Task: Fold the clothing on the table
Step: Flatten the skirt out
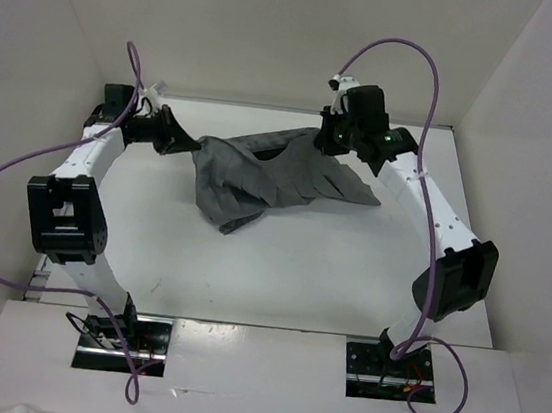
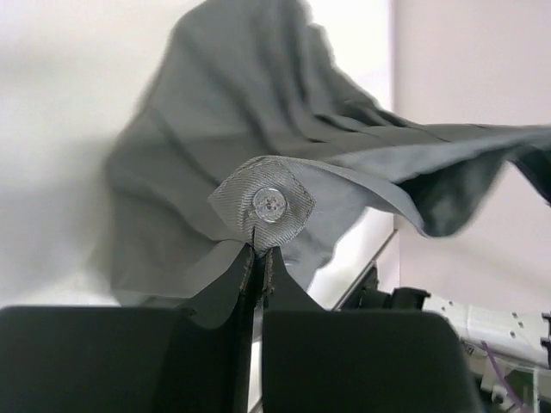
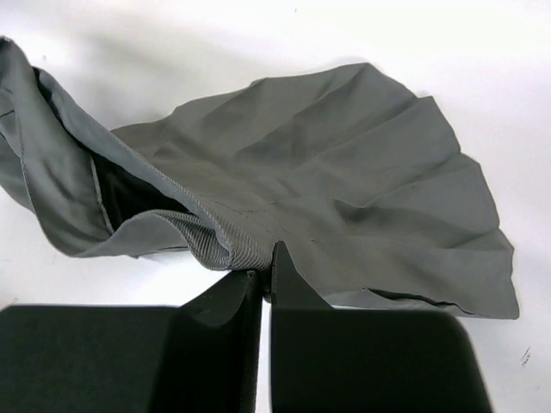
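Pinching the waistband [image 3: 207,245] at either end, the left hand [image 2: 259,255] and right hand [image 3: 265,275] are both clamped tight on the grey skirt [image 1: 259,176]. It hangs stretched between them over the far part of the bench [image 1: 308,271], hem trailing on the surface. No fold shows yet, so the folding itself seems still to come.

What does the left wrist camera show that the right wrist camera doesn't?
Only the left wrist view: a clear button on the waistband tab of the skirt, just above the shut left gripper, and part of the other arm. Only the right wrist view: the pleated hem fanned out on the white table, and the shut right gripper. Both: the grey skirt, pinched at its waistband.
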`<state>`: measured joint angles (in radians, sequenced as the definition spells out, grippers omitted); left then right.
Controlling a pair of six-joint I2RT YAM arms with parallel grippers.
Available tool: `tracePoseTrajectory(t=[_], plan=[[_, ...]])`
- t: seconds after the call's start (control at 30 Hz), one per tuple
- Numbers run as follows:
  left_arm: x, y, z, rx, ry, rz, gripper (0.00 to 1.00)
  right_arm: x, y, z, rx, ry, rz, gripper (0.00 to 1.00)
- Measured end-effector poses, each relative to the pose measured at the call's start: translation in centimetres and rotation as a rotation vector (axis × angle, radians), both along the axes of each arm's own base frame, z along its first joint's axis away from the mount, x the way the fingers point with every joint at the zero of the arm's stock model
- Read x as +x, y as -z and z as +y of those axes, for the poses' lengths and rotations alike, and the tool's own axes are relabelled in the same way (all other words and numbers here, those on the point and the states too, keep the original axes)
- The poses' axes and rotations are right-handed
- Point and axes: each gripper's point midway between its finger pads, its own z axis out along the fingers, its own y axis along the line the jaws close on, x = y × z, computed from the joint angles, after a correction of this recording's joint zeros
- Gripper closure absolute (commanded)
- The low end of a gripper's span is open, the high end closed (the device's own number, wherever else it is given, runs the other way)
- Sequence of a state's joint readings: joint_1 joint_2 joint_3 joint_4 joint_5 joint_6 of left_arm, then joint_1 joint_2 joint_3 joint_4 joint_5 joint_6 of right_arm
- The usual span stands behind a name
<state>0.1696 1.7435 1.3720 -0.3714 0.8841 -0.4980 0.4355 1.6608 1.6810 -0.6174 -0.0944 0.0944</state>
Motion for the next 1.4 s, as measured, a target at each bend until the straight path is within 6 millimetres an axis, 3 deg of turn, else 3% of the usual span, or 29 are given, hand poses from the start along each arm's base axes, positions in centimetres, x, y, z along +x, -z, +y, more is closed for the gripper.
tracePoseTrajectory(t=[0.1,0.23,0.3,0.4,0.5,0.63,0.7,0.8,0.87,0.97,1.0,1.07,1.1,1.13,1.17,1.23,1.27,1.3,1.4], plan=[[0.5,-3.5,-1.0,-0.016,0.052,-0.088,1.00,0.2,-0.9,-1.0,0.037,0.019,0.006,1.00],[-2.3,-9.9,-2.6,-0.017,0.109,-0.255,1.00,-2.2,-3.7,-1.6,0.099,-0.015,-0.009,1.00],[-5.5,-13.4,-3.5,-0.010,0.133,-0.359,1.00,-5.4,-6.1,-2.0,0.150,-0.051,-0.047,1.00],[-11.9,-17.8,-4.6,-0.002,0.161,-0.511,1.00,-11.9,-10.5,-3.2,0.238,-0.114,-0.147,1.00],[-18.2,-21.4,-5.6,0.008,0.180,-0.662,1.00,-18.8,-15.9,-4.6,0.328,-0.193,-0.313,1.00],[-24.1,-25.1,-6.5,0.014,0.198,-0.814,1.00,-25.9,-20.6,-6.2,0.416,-0.274,-0.483,1.00],[-24.8,-26.1,-6.8,0.007,0.204,-0.833,1.00,-27.6,-22.1,-6.6,0.443,-0.296,-0.524,1.00],[-22.1,-25.5,-6.5,-0.015,0.184,-0.754,1.00,-25.9,-22.0,-6.0,0.443,-0.269,-0.486,1.00],[-18.3,-23.6,-5.9,-0.027,0.154,-0.650,1.00,-22.3,-20.3,-5.1,0.417,-0.226,-0.404,1.00],[-11.2,-18.3,-4.7,-0.042,0.094,-0.464,0.97,-14.5,-14.5,-2.9,0.375,-0.165,-0.213,1.00],[-8.5,-15.1,-4.3,-0.048,0.071,-0.373,0.96,-11.4,-11.0,-2.2,0.358,-0.140,-0.119,1.00],[-5.0,-9.1,-3.5,-0.053,0.032,-0.208,0.84,-6.3,-3.5,-1.2,0.321,-0.082,0.068,1.00],[-2.9,-4.8,-3.0,-0.047,0.005,-0.099,0.76,-4.4,0.4,-0.9,0.299,-0.053,0.154,1.00],[-1.7,-2.0,-2.7,-0.044,-0.010,-0.034,0.64,-3.0,4.3,-0.9,0.276,-0.018,0.243,1.00],[-0.7,0.8,-2.4,-0.035,-0.028,0.027,0.38,-1.9,8.6,-1.3,0.248,0.022,0.342,0.99],[0.4,5.8,-1.7,-0.020,-0.068,0.153,0.29,-1.0,14.9,-2.5,0.214,0.108,0.498,0.91],[0.6,7.4,-1.4,-0.013,-0.092,0.201,0.24,-0.8,16.3,-3.2,0.204,0.142,0.531,0.90],[0.7,8.7,-1.0,0.006,-0.120,0.235,0.14,-0.4,17.5,-4.4,0.194,0.199,0.553,0.89],[1.9,8.6,-0.2,0.062,-0.171,0.213,0.14,1.1,17.0,-7.5,0.186,0.322,0.516,0.87]])
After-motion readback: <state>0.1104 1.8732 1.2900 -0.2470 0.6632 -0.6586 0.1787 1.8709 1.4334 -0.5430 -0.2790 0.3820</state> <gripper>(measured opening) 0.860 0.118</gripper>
